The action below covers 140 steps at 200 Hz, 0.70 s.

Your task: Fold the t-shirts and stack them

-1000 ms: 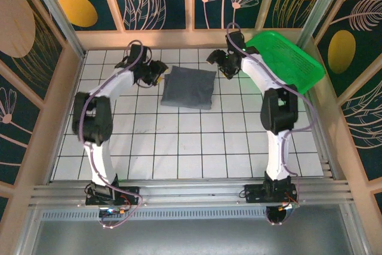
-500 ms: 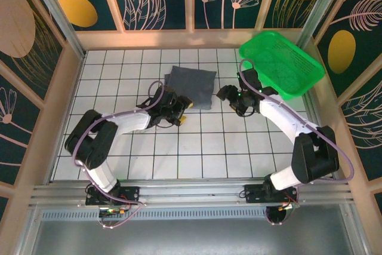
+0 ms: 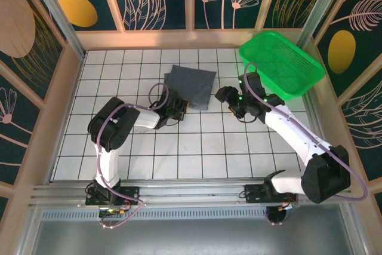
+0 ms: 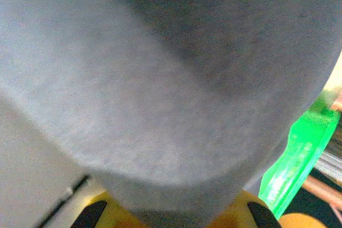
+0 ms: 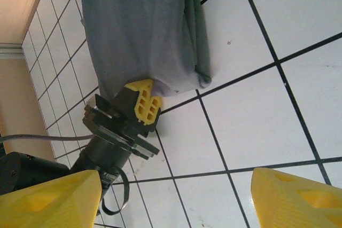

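We observe a green mesh basket [image 3: 286,64] at the far right corner of the white tiled table [image 3: 197,153].

Reads bright and even from overhead in the top view, with soft, faint shadows under the arms on the white tiled floor [image 3: 179,147]. Stays sharp in the middle, bowing slightly toward the corners. Blurs heavily at the left wrist, where the grey t-shirt [image 4: 160,78] sits too close, dimmer at upper right. Turns crisp on the tile lines at the right wrist, softer on the yellow fingertips [image 5: 48,196].
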Each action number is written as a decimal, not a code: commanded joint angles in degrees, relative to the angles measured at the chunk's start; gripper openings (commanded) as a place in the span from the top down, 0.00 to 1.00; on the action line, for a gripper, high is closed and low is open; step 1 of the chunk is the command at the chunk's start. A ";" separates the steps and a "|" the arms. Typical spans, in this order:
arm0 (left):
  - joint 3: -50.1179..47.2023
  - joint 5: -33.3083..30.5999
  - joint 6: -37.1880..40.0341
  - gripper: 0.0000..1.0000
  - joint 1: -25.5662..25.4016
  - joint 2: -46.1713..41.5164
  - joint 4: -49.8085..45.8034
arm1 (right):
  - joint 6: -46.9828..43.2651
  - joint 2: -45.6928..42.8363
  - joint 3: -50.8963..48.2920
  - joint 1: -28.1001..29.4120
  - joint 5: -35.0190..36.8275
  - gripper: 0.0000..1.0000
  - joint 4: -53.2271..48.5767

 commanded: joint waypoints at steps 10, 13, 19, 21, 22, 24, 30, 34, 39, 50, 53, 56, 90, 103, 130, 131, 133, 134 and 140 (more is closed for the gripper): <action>-4.86 -4.61 0.37 1.00 10.17 -3.98 4.64 | 0.13 -0.83 1.72 0.30 0.25 0.26 -1.05; -5.30 -4.25 0.98 1.00 11.35 -4.50 4.77 | 0.08 -0.75 1.76 0.30 0.25 0.26 -1.01; -6.10 -3.42 2.43 1.00 13.87 -5.60 4.79 | -0.01 -0.74 1.79 0.32 0.16 0.26 -0.95; -6.30 -3.16 2.96 1.00 14.66 -5.85 4.79 | 0.01 -0.74 1.82 0.30 0.12 0.26 -0.94; -6.39 -2.97 3.22 1.00 15.08 -5.92 4.79 | 0.00 -0.74 1.83 0.34 0.09 0.26 -0.90; -6.63 -2.67 3.75 1.00 15.97 -6.35 4.84 | -0.01 -0.70 1.76 0.38 0.01 0.26 -0.86; -7.13 -1.56 5.41 1.00 18.68 -6.98 5.07 | 0.04 -0.65 1.66 0.43 -0.14 0.26 -0.72; -7.38 -0.30 6.63 1.00 20.36 -7.20 5.53 | -0.01 -0.58 1.69 0.40 -0.34 0.26 -0.61; -7.42 1.44 8.41 1.00 22.94 -7.18 6.25 | -0.01 -0.49 1.57 0.44 -0.50 0.26 -0.46; -6.68 6.29 13.03 1.00 28.29 -6.36 7.85 | -0.10 -0.31 1.62 0.54 -0.93 0.26 -0.16; -6.17 7.86 14.72 1.00 29.77 -5.88 8.02 | -0.10 -0.22 1.69 0.67 -0.98 0.26 -0.08; -5.69 9.52 16.32 1.00 31.08 -5.31 8.04 | -0.18 -0.17 1.71 0.72 -1.10 0.26 0.03; 2.27 21.47 37.04 1.00 42.94 -0.21 0.24 | -0.63 0.30 1.76 1.62 -2.20 0.26 1.41; 2.88 23.47 40.92 1.00 45.60 1.59 -2.23 | -0.77 0.31 1.79 2.17 -2.62 0.26 2.25; 6.79 27.18 44.95 1.00 48.52 4.02 -4.60 | -1.62 -0.07 1.13 3.59 -3.91 0.26 5.63; 6.88 27.10 45.05 1.00 48.62 4.02 -4.82 | -1.65 -0.14 1.08 3.66 -3.98 0.26 5.86; 7.01 27.06 45.58 1.00 48.70 4.02 -5.32 | -1.70 -0.24 0.94 3.75 -4.19 0.26 6.37; 7.12 26.95 45.76 1.00 48.76 4.02 -5.54 | -1.74 -0.27 0.86 3.78 -4.30 0.26 6.62; 7.58 26.45 46.99 1.00 49.15 3.92 -6.86 | -1.92 -0.61 0.54 4.05 -4.93 0.26 8.09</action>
